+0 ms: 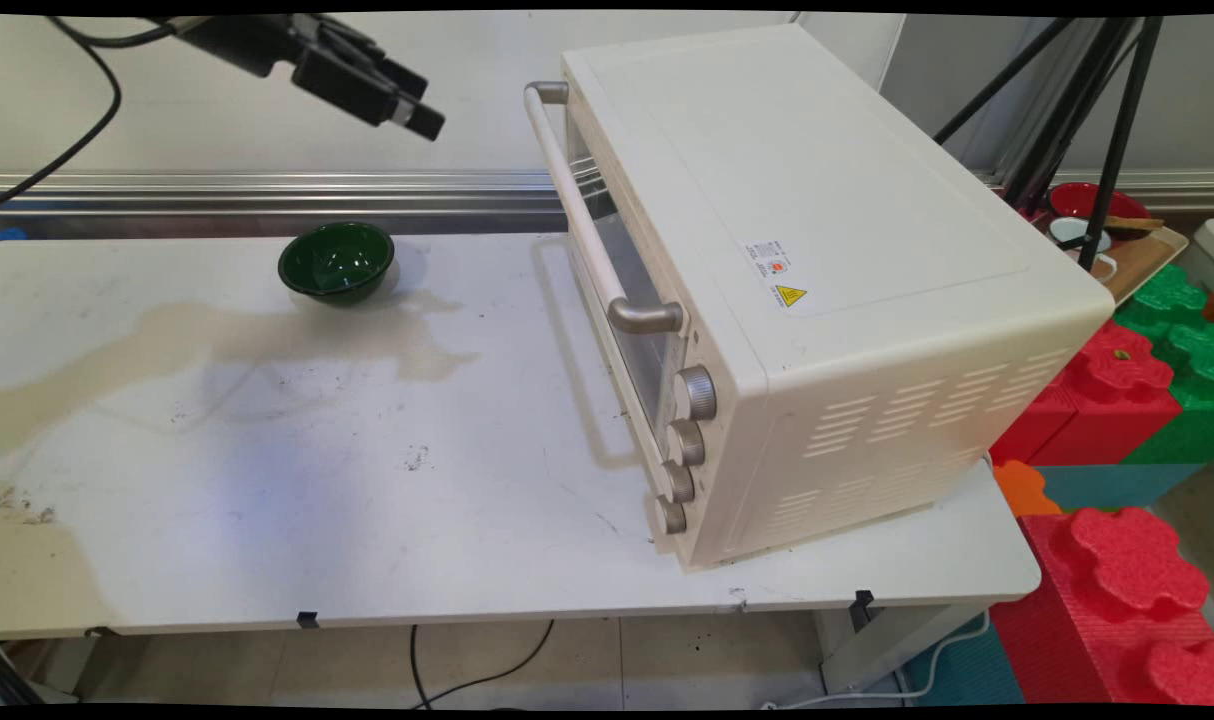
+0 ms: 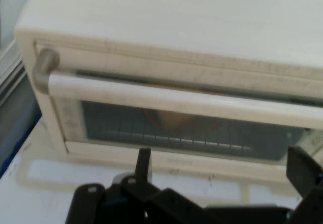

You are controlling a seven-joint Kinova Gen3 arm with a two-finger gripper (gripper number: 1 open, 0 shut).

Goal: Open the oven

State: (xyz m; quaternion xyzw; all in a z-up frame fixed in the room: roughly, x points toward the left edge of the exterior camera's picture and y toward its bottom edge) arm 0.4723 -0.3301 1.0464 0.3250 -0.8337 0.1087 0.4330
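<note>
Ahead of my jaws, spread wide and holding nothing, stood the toaster oven, door shut, its handle lying crosswise beyond and above my fingertips, so I was not yet lined up on it. Below and behind, a green bowl sat on the tabletop.

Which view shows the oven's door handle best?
The hand view: the door handle runs straight across the picture, seen head-on above the oven window. The main view shows the handle whole but at a slant, with the claw raised to its left, apart from it.
</note>
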